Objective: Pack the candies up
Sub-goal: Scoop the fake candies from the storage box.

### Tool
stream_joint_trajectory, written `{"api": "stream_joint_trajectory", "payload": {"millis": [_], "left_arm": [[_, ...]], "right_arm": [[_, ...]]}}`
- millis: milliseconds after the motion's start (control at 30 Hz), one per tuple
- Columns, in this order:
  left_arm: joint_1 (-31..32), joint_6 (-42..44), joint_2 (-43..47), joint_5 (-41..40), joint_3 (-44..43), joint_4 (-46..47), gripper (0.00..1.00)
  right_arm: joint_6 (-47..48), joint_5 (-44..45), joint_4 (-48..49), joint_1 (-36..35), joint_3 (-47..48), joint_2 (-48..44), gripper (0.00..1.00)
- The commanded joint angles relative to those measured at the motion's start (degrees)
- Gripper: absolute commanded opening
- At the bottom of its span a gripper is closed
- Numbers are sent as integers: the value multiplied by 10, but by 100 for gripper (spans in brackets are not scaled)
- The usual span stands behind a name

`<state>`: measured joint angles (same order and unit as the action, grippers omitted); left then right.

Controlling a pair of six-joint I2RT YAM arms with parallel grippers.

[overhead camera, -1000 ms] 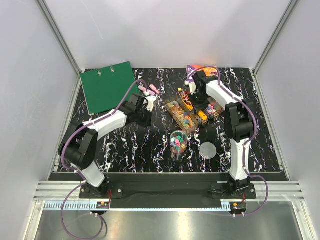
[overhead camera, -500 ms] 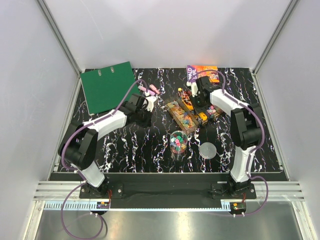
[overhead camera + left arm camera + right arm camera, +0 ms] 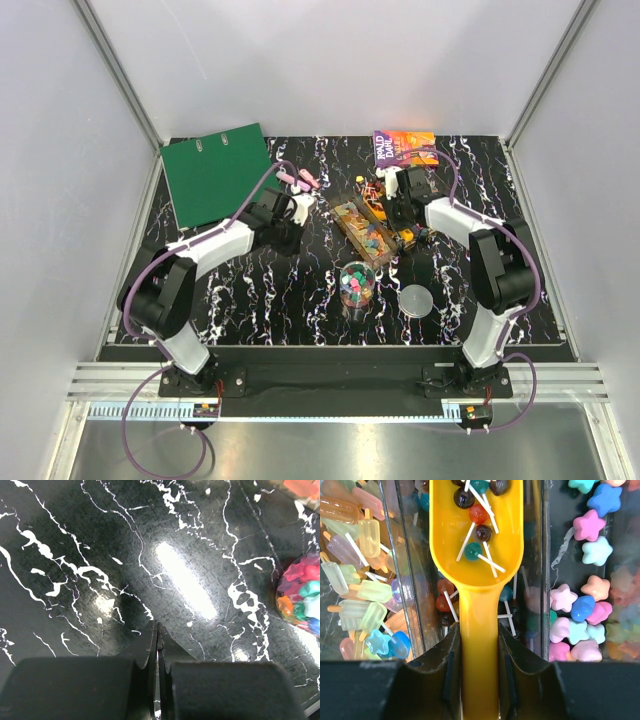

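Observation:
My right gripper (image 3: 479, 635) is shut on the handle of the yellow scoop (image 3: 477, 545). The scoop's bowl holds several small ball lollipops (image 3: 479, 522) above the middle compartment of the clear candy tray (image 3: 540, 555). Popsicle-shaped candies (image 3: 360, 595) fill the left compartment and star-shaped candies (image 3: 585, 610) the right one. From above, the right gripper (image 3: 392, 203) is over the tray (image 3: 352, 228). A clear cup of mixed candies (image 3: 357, 284) stands in front of the tray and shows in the left wrist view (image 3: 302, 597). My left gripper (image 3: 158, 630) is shut and empty, low over the table, left of the tray (image 3: 288, 222).
A green binder (image 3: 215, 172) lies at the back left. Pink highlighter pens (image 3: 300, 180) lie beside it. An orange and purple book (image 3: 405, 146) lies behind the tray. A round grey lid (image 3: 416, 300) lies right of the cup.
My right arm has swung its elbow to the right and turned the gripper and scoop almost in place, uncovering the book. The left arm has not moved.

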<state>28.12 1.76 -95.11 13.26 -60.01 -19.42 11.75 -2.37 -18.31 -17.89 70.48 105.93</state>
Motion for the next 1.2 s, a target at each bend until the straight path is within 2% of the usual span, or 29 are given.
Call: {"api": "stream_joint_trajectory", "payload": {"millis": [0,433,700,733,900,1167], "left_arm": [[-2,24,-6,-8,-27,-5,0],[-3,63,36,-29,-39,-93,0],[-4,80,33,-41,-56,-125,0],[-3,81,33,-41,-57,-128,0],[-3,85,25,-46,-72,-135,0],[-3,83,17,-46,-77,-131,0]], "right_arm": [[-10,49,85,-6,-48,-24,0],[-5,53,134,-12,-90,-69,0],[20,25,190,-10,-137,-105,0],[26,2,197,-10,-137,-104,0],[40,-16,187,-9,-100,-67,0],[50,-14,118,-4,-3,12,0]]}}
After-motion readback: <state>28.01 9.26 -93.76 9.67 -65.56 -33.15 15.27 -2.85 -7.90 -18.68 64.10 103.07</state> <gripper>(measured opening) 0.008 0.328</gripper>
